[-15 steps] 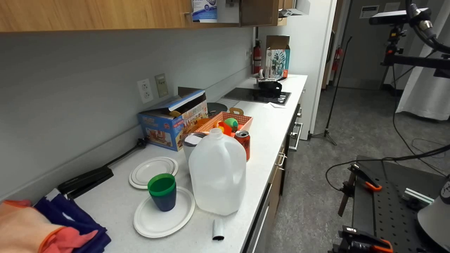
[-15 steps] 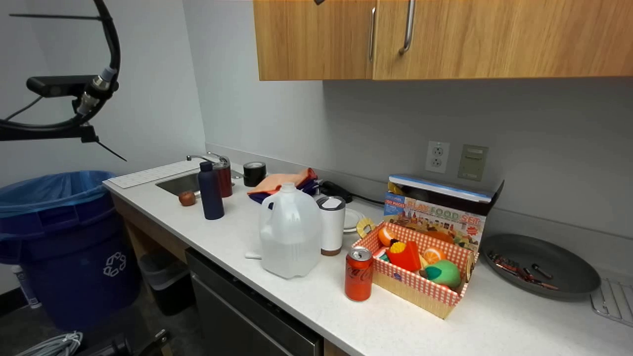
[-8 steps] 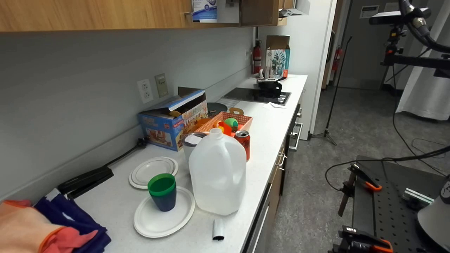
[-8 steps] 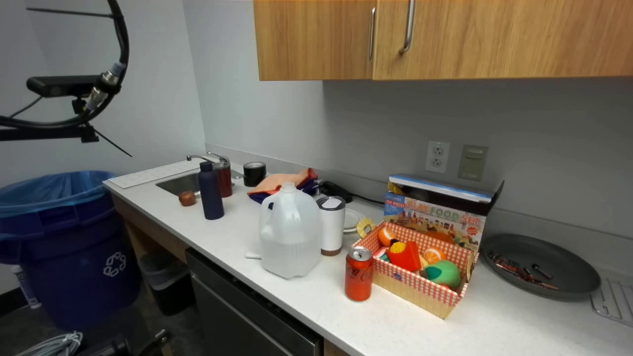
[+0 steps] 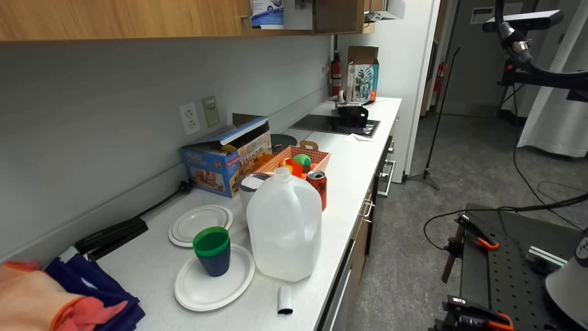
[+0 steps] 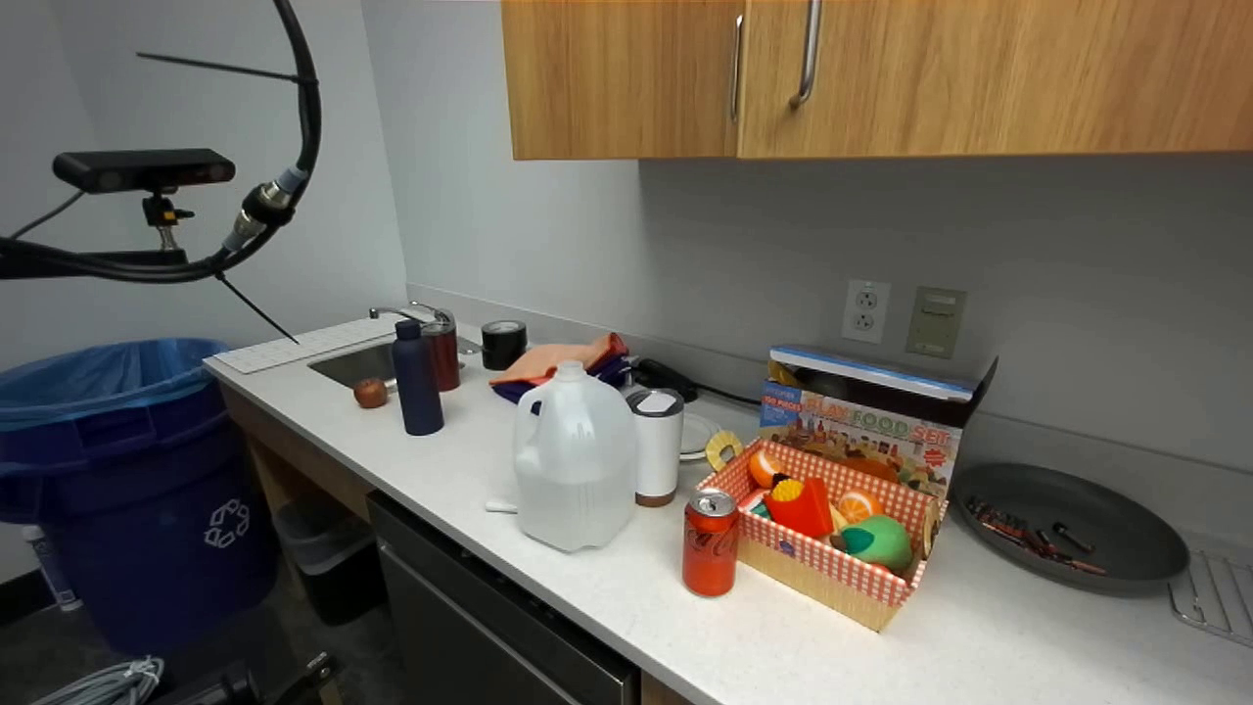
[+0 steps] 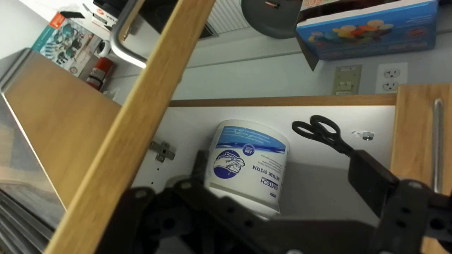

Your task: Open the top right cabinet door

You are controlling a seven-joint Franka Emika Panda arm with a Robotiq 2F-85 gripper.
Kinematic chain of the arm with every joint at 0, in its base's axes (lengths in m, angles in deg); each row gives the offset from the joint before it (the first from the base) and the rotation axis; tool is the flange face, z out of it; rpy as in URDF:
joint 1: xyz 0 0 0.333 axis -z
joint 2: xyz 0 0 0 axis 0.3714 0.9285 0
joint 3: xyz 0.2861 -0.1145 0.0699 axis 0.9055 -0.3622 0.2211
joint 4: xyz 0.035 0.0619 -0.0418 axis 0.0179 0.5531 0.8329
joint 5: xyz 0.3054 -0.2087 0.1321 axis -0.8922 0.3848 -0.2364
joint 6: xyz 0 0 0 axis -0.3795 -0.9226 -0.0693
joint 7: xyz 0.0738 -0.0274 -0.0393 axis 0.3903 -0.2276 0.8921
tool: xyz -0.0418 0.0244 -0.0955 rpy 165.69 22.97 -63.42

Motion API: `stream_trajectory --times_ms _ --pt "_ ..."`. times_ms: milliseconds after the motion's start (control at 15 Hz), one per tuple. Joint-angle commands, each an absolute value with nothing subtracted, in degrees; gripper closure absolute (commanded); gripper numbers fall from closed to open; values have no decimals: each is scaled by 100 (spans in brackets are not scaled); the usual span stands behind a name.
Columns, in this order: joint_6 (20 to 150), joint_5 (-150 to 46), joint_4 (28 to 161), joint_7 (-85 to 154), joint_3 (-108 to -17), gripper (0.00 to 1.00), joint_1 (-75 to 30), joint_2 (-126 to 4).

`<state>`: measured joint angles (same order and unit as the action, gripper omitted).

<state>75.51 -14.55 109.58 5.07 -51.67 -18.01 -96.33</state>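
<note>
The top right cabinet door (image 5: 340, 16) stands swung open, its inner side showing in an exterior view. Its light-brown outer face (image 6: 989, 78) and silver bar handle (image 6: 808, 54) show in an exterior view. In the wrist view, which is upside down, the door's edge (image 7: 150, 95) runs diagonally on the left, with its handle (image 7: 122, 38) on the far side. My gripper (image 7: 282, 165) is open and empty, its fingers wide apart, in front of the open cabinet on the inner side of the door. The gripper is out of both exterior views.
A white-and-blue tub (image 7: 249, 165) and black scissors (image 7: 323, 134) are inside the cabinet; the scissors' blades are hidden behind a finger. The closed neighbouring door (image 7: 411, 130) is at the right. Below, the counter holds a plastic jug (image 6: 576, 460), a can (image 6: 711, 548) and a toy-food basket (image 6: 812, 568).
The arm's black cable and connector have moved right in an exterior view and left in an exterior view. A dark tip at the top edge has left view. The door looks unmoved.
</note>
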Motion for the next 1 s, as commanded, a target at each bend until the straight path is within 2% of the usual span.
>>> stream_trajectory --times_ms 0,333,933 --pt "7919 -994 10771 716 -5261 0 -1633 -9330" --pt "7332 -553 10727 410 -5329 0 -1487 -9331" --pt "6216 -176 10861 -13 -5704 0 -1207 -10349"
